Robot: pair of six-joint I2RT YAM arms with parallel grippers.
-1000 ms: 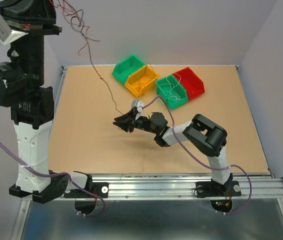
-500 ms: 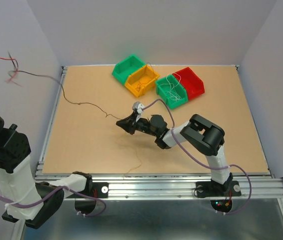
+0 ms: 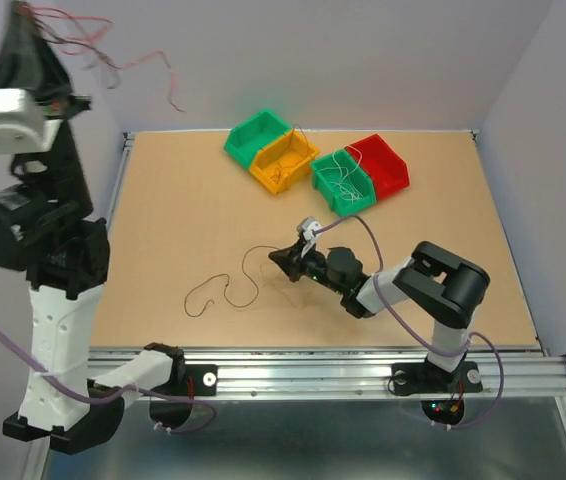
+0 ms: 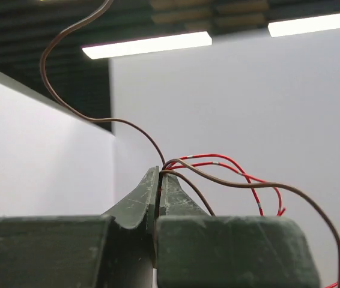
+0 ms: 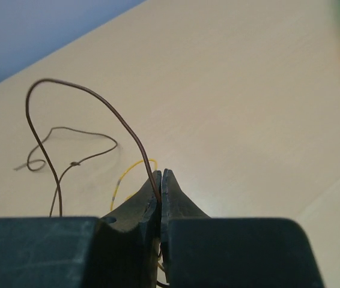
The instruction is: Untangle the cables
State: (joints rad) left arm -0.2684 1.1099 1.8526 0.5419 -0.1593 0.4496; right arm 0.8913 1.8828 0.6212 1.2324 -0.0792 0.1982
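L fingers [image 4: 166, 187] held high, pinching red+brown wires [image 4: 209, 155], R fingers [image 5: 169, 187] shifted right, pinching 1 brown wire [image 5: 56, 80] on table [image 3: 453, 230].

A tan wooden tabletop [image 3: 183, 220] fills the middle of the overhead view, with pale lilac walls [image 3: 363, 60] behind and at both sides. Four small plastic bins sit in a row near its far edge, touching one another: a green bin [image 3: 248, 140] at upper centre, a yellow bin [image 3: 298, 150] beside it, a second green bin [image 3: 360, 200], then a red bin [image 3: 388, 172]. A metal rail [image 3: 323, 375] runs along the bottom edge. In the left wrist view, two long ceiling lights [image 4: 146, 45] glow across the top.
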